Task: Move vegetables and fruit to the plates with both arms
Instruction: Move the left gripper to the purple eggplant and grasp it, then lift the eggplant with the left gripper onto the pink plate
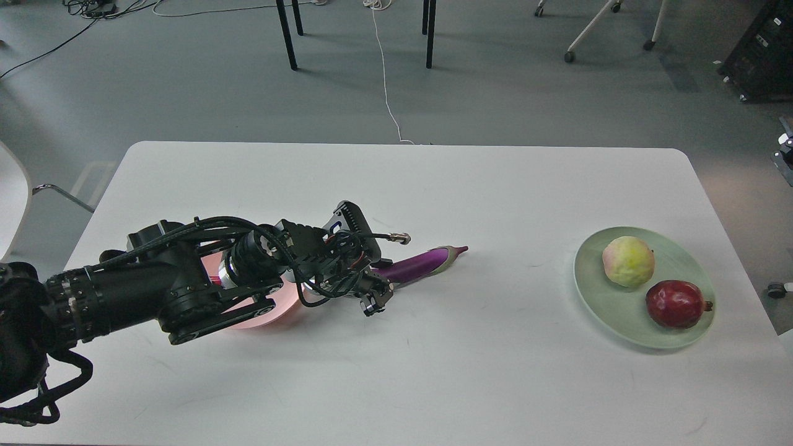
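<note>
The purple eggplant (pixel 421 263) lies on the white table (pixel 433 371), its greyish cap pointing right. My left gripper (pixel 373 296) is down over the eggplant's near left end and hides it. Its fingers are dark and I cannot tell them apart. The pale pink plate (pixel 272 314) lies mostly under my left arm. The chili pepper is hidden. The pale green plate (pixel 598 310) at the right holds the yellow-green fruit (pixel 627 261) and the dark red pomegranate (pixel 676 303). My right arm is mostly out of view, with a bit showing at the right edge.
Beyond the table's far edge, chair and table legs (pixel 286 37) stand on the grey floor with a white cable (pixel 387 93). A white chair (pixel 9 192) is at the left edge.
</note>
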